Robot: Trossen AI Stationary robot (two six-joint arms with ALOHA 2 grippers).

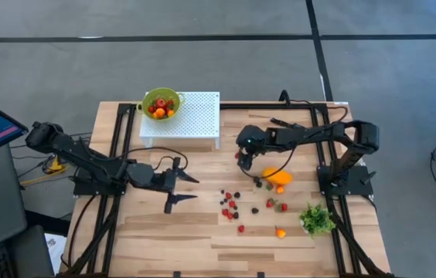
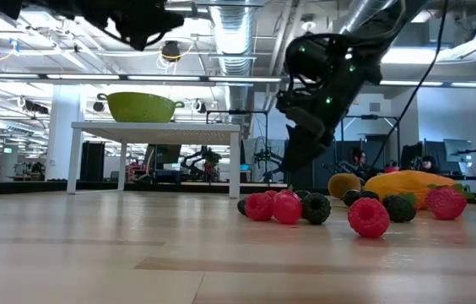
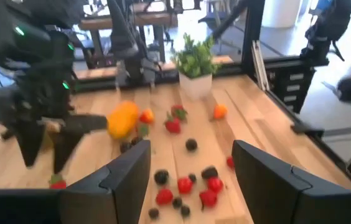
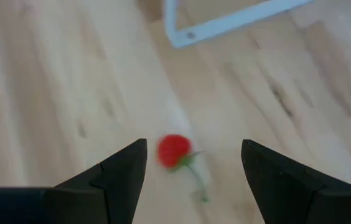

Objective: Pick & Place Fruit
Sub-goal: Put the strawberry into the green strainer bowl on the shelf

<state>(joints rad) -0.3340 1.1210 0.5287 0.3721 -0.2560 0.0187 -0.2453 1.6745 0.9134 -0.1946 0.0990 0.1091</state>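
Right hand [image 1: 243,160] spread, hovering over a red berry with green stem [image 4: 174,150] on the tabletop [image 1: 164,239], just in front of the white perforated stand [image 1: 195,116]. Left hand [image 1: 181,191] spread, empty, left of centre. Berries [image 1: 231,207] scattered mid-tabletop; orange fruit [image 1: 277,176] toward right edge. Green colander [image 1: 161,102] on stand holds fruit.
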